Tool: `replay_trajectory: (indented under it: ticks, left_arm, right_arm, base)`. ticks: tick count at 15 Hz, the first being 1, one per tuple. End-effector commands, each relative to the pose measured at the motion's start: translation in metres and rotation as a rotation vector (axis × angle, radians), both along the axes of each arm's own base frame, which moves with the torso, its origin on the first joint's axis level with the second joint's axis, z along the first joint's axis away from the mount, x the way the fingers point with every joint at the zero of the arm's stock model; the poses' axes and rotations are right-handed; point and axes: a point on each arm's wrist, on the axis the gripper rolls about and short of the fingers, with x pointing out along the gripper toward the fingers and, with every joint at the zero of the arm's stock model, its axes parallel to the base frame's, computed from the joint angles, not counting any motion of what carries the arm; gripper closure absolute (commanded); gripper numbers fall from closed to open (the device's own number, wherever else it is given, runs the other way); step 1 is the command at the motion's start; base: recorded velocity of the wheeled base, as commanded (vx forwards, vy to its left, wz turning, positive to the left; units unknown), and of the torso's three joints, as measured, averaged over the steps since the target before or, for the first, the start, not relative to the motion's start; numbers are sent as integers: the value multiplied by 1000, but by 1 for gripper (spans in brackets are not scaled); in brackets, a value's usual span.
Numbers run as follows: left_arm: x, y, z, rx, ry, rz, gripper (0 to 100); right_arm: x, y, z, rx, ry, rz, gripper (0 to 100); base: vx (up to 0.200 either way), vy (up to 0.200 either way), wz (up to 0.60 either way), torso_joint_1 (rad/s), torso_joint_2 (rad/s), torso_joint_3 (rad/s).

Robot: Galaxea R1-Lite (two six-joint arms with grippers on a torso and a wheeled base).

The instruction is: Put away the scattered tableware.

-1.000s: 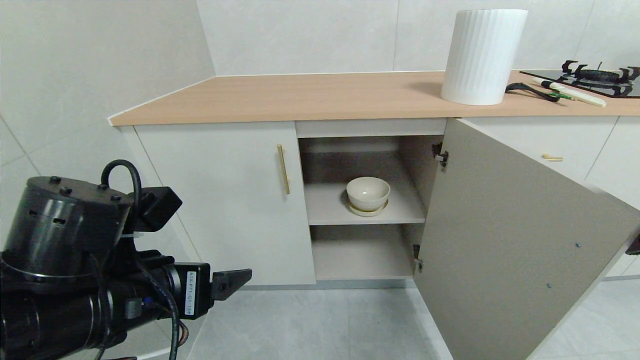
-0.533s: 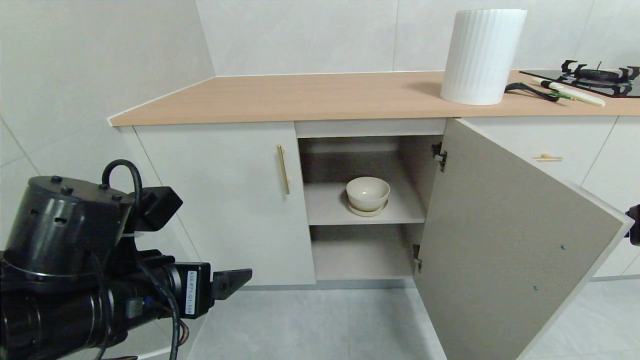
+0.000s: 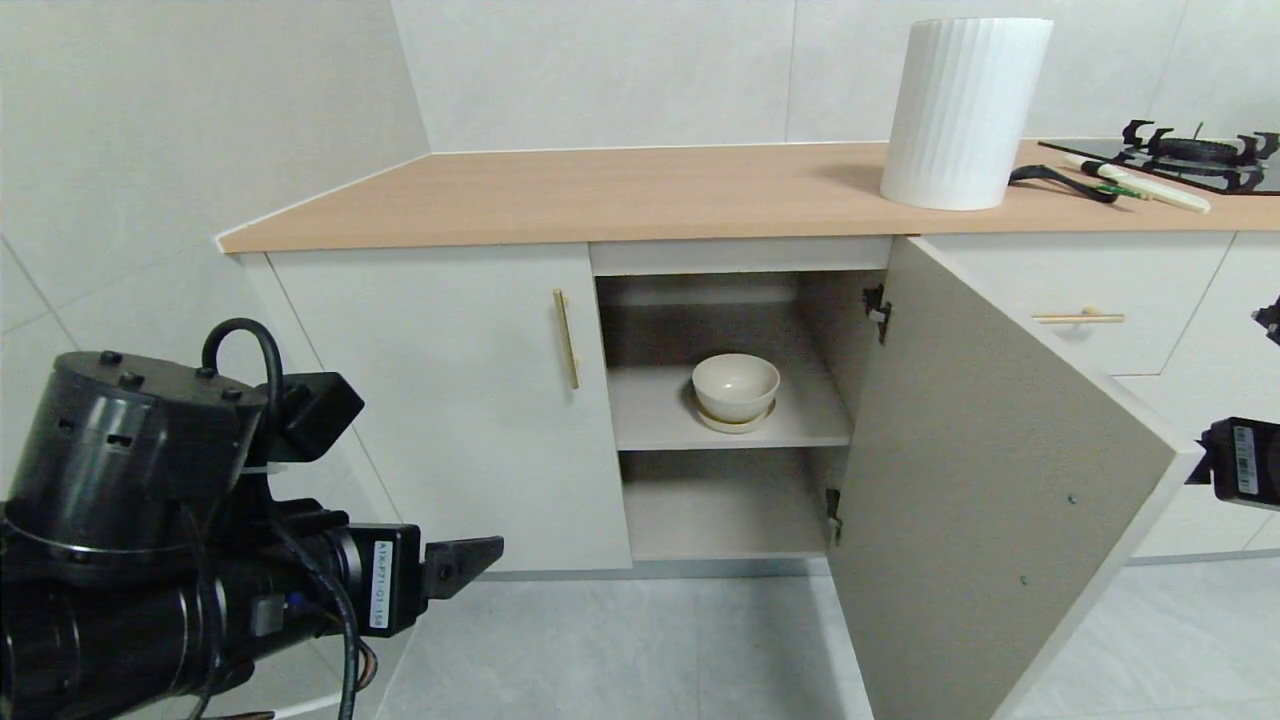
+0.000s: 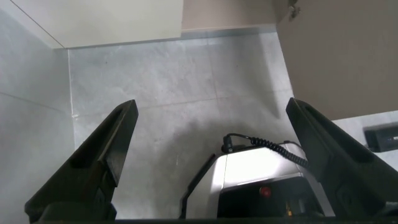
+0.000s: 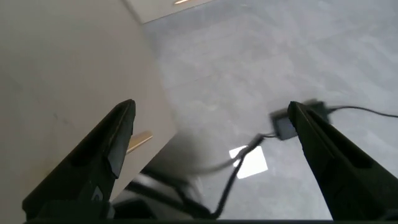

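A cream bowl [image 3: 736,385] sits on a small plate [image 3: 735,420] on the middle shelf [image 3: 650,410] of the open cabinet. The cabinet door [image 3: 990,470] stands partly open, hinged on the right side of the opening. My left gripper [image 3: 465,562] hangs low at the left, away from the cabinet, open over the floor [image 4: 212,109] with nothing between its fingers. My right arm [image 3: 1240,462] is at the far right, just behind the door's free edge. The right gripper [image 5: 211,111] is open and empty, with the door's outer face and gold handle [image 5: 142,140] beside it.
A tall white ribbed container [image 3: 965,112] stands on the wooden counter [image 3: 600,195]. A black utensil [image 3: 1060,180], a pale utensil [image 3: 1140,185] and a gas burner [image 3: 1195,150] are at the far right. The left cabinet door [image 3: 450,400] is closed. Grey floor [image 3: 640,650] lies open below.
The cabinet door has swung leftward toward the opening. My right arm has come into view at the right edge behind the door. The left arm, bowl and plate have not moved.
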Motion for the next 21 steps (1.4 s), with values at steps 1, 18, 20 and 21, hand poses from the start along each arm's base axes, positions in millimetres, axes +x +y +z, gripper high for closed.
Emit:
replay_trajectory:
  ticks: [1,18,20,21]
  left_arm:
    - [0,0,0,0,0,-1,0]
    - [0,0,2,-11,-15,2,0]
    - [0,0,2,-12,-16,2,0]
    - [1,0,1,-9,-14,1,0]
  right_arm:
    - [-3,17,0,26,-8,58,0]
    - [93,133,-29,199,-83,388,0]
    - [104,138,-39,206,-77,387,0]
    - [111,142,-48,209,-69,394,0]
  base:
    - [0,0,0,0,0,0]
    - [0,0,0,0,0,0]
    - [0,0,0,0,0,0]
    - [0,0,0,0,0,0]
